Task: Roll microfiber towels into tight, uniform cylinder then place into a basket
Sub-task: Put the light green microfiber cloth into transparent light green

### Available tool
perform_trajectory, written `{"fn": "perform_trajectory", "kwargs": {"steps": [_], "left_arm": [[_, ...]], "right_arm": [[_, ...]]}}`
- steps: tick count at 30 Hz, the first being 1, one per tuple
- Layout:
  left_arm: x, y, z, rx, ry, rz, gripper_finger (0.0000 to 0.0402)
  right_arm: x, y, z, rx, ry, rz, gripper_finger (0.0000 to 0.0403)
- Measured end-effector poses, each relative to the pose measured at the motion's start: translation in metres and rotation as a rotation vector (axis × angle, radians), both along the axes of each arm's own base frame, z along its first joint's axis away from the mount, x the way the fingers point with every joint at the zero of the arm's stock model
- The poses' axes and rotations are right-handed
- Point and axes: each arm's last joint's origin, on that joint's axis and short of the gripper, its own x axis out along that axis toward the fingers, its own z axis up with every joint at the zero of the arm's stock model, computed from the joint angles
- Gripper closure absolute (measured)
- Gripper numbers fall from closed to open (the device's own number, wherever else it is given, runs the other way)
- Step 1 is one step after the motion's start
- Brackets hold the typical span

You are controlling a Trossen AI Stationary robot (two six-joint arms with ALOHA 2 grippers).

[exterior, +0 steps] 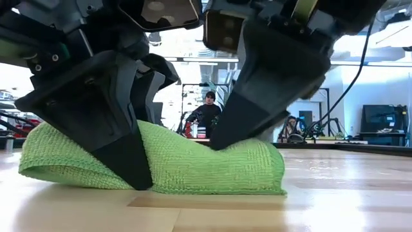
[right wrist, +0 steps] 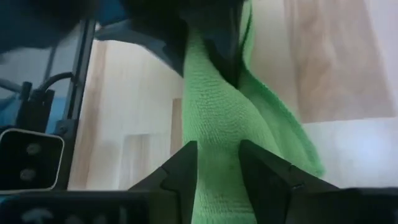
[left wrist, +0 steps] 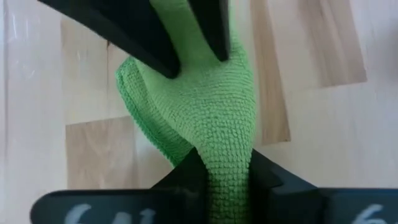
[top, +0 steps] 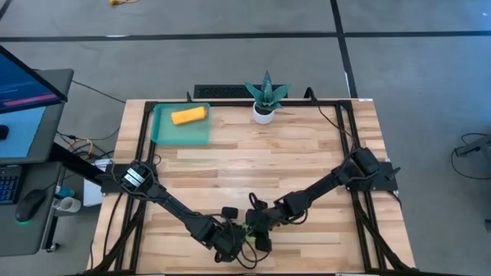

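Note:
The lime green towel (exterior: 193, 164) lies rolled into a thick roll on the wooden table (top: 307, 153) near its front edge. In the high view only a sliver of it (top: 247, 230) shows under the grippers. My left gripper (top: 230, 242) is shut on it, and my right gripper (top: 258, 222) is part open beside it. The orange towel (top: 189, 115) lies rolled up inside the teal basket (top: 163, 134) at the table's far left. My left gripper pinches the green roll across its width (left wrist: 229, 163) between its two fingers. The fingers (exterior: 122, 151) point down, slanting from the left, and lie across the roll. The roll rests on the table. Its end (exterior: 38, 161) sticks out past the fingers. My right gripper holds its two fingers apart at the top of the roll, a short way along from the left gripper. The fingers (exterior: 248, 119) slant down from the right. The cloth is dented in where they are. The roll's other end (exterior: 270, 171) lies on the table.
A small white pot with a green spiky plant (top: 265, 98) stands at the far edge, right of the basket. A black frame (top: 349, 123) runs along the table's sides. People (exterior: 207, 111) are in the room beyond the table.

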Motion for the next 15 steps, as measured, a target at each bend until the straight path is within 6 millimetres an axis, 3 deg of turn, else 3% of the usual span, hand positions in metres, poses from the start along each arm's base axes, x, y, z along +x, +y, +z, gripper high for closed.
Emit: {"fn": "perform_trajectory", "kwargs": {"steps": [7,15], "left_arm": [[-0.006,0.001,0.003,0.045,0.022,-0.022,0.0362],[-0.024,0.007,0.027,0.166,0.052,-0.027,0.0362]], "right_arm": [[-0.021,0.002,0.037,-0.131,-0.019,0.036,0.0262],[-0.059,0.021,0.083,-0.282,-0.108,0.001,0.0274]]}}
